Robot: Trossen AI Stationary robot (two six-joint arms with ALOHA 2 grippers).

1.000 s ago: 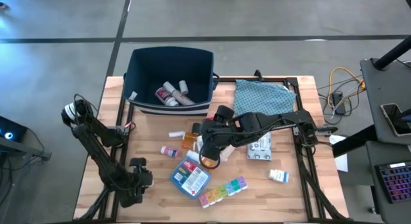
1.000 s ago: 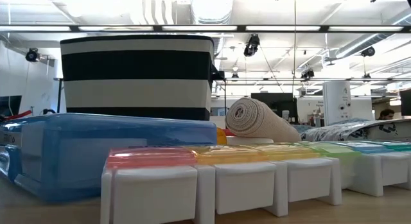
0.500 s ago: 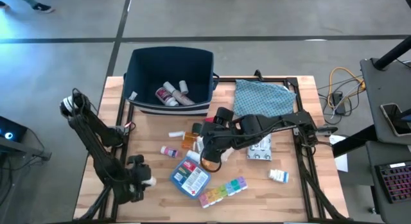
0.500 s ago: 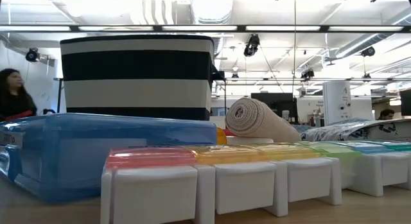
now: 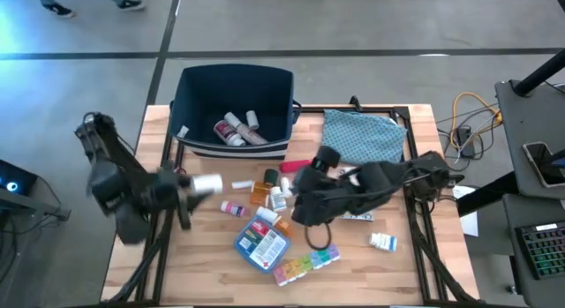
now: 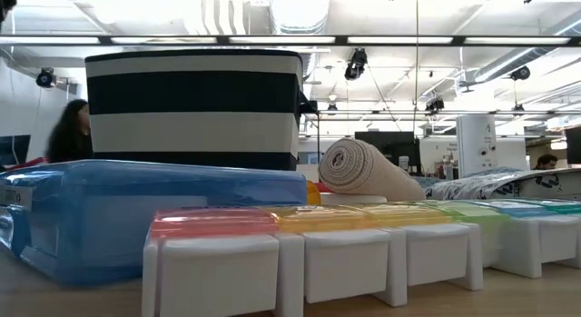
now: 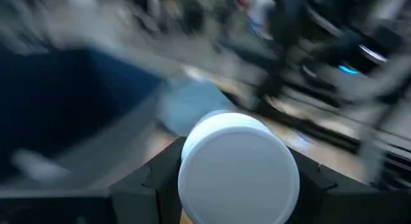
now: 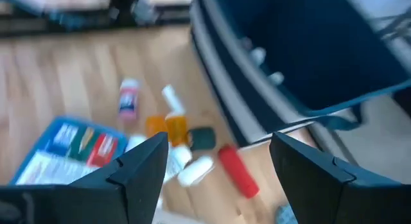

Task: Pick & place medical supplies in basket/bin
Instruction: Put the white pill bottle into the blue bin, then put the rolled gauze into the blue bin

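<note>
The navy bin (image 5: pixel 234 96) stands at the table's far edge with several bottles in it. My left gripper (image 5: pixel 192 184) hangs over the table's left side, near the bin's front, shut on a white pill bottle (image 5: pixel 208 182). My right gripper (image 5: pixel 300 202) hovers open over the table's middle with nothing between its fingers (image 8: pixel 148 163). Under and around it lie an orange bottle (image 5: pixel 259 191), a red tube (image 5: pixel 296 165), the blue first-aid pouch (image 5: pixel 261 242) and the rainbow pill organizer (image 5: pixel 306 262). The bandage roll (image 6: pixel 363 172) lies on the table behind the organizer. My left gripper pinches the white bottle's sides (image 7: pixel 192 185) between its two fingers. The fingers point about level toward the table's right, and the bottle lies along them. Its round white end (image 7: pixel 239 166) faces the wrist camera. It hangs clear of the table.
A teal patterned cloth (image 5: pixel 362 136) lies at the far right. A white packet (image 5: pixel 357 211) shows partly under my right arm, and a small white bottle (image 5: pixel 382 242) sits near the right edge. A person (image 6: pixel 68 131) passes beyond the table.
My left gripper has risen from the table's near left corner and swung toward the far edge and the bin, tipping from pointing down to about level, carrying the white bottle clear. My right gripper has lifted a little and drifted toward the table's right.
</note>
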